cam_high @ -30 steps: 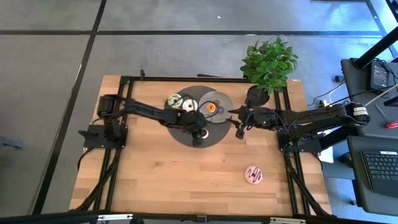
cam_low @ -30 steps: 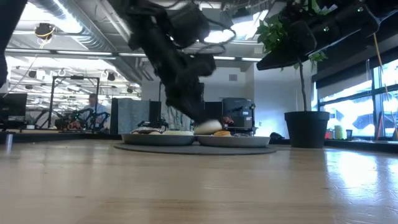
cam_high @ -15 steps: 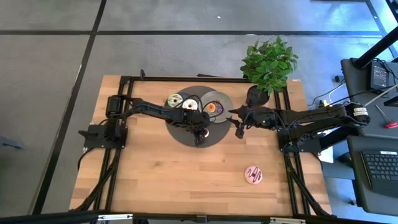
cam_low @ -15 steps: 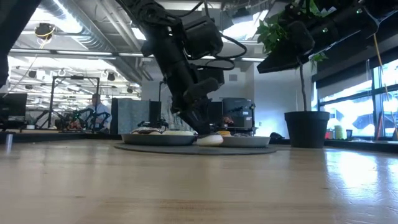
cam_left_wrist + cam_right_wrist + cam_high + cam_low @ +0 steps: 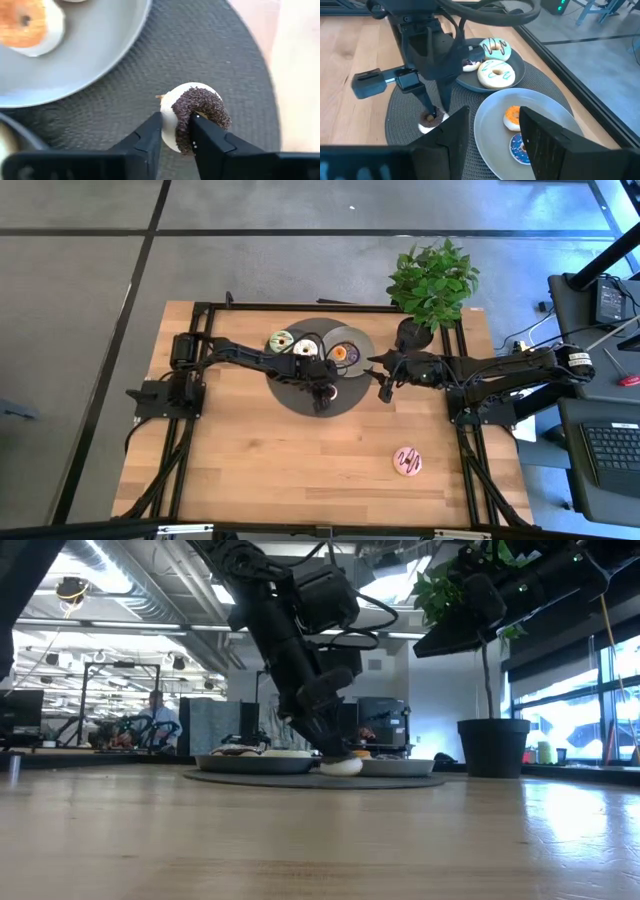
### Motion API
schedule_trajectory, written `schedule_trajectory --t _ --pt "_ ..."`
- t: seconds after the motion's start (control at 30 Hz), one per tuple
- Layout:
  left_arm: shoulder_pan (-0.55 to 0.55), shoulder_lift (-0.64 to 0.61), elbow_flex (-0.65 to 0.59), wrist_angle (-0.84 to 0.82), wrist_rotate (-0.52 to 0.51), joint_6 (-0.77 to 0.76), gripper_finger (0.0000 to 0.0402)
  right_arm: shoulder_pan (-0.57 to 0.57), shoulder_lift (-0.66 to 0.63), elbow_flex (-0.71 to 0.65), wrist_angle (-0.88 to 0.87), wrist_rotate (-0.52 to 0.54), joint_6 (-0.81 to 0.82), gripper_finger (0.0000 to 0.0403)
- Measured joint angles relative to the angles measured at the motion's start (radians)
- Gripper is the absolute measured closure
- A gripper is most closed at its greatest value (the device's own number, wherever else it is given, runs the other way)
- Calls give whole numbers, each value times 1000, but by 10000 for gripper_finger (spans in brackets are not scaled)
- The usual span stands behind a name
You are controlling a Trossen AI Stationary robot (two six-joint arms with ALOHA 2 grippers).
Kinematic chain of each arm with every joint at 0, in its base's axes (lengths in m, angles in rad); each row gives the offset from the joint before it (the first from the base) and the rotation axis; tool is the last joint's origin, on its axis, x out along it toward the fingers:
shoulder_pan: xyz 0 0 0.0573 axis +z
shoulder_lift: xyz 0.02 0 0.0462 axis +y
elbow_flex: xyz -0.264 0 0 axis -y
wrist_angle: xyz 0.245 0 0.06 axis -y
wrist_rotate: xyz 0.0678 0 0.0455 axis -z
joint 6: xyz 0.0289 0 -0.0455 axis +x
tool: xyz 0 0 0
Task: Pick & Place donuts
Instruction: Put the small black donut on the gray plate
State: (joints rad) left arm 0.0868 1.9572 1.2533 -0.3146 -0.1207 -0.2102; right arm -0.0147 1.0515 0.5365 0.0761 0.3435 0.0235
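The left gripper (image 5: 176, 131) is being held low over the round dark mat (image 5: 300, 395), near the middle of the table (image 5: 250, 460). A chocolate sprinkled donut (image 5: 192, 116) is being kept between its two dark fingers (image 5: 150, 137). The donut is lying flat and is touching the mat. The fingers are set narrow, one outside the donut and the other in its hole, but it cannot be told if the donut is being squeezed or only touched. In the low view the donut (image 5: 340, 766) is seen sitting on the mat under the arm, between the two grey plates.

The right gripper (image 5: 384, 388) is being held still in the air by the right edge of the mat, and its fingers (image 5: 547, 137) are being kept partly open. Nothing is being held in it.

A white-green donut (image 5: 495, 73) is lying on the dark plate (image 5: 517, 65), and another white donut with dark and green lines (image 5: 496, 48) is lying just beside it. An orange donut (image 5: 512, 117) and a small blue one (image 5: 518, 147) are lying on the light grey plate (image 5: 560, 107). A pink donut with dark squiggles (image 5: 408, 461) is lying alone on the wood, well apart from the mat, near the right front corner of the table. A green plant in a pot (image 5: 430, 285) is standing at the back right corner.
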Motion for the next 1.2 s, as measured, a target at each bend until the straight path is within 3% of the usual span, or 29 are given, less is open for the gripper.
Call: schedule_trajectory --t 0.17,0.37,0.67,0.9,1.03,1.2 --pt "1 0 0 -2 -33 -12 272 0 0 0 0 0 -1 231" --pt "0 -12 0 -19 -9 -12 266 0 0 0 1 0 -1 231" --pt "-2 -197 -18 -151 -66 34 265 0 0 0 14 -3 -7 231" --pt "-15 -410 -239 -4 -76 83 267 0 52 -1 105 -59 -60 231" --pt "-15 -520 -387 163 -70 83 265 -5 158 1 221 -101 -142 231" --pt "-15 -623 -480 250 -64 53 268 -30 316 99 196 -194 -187 231"
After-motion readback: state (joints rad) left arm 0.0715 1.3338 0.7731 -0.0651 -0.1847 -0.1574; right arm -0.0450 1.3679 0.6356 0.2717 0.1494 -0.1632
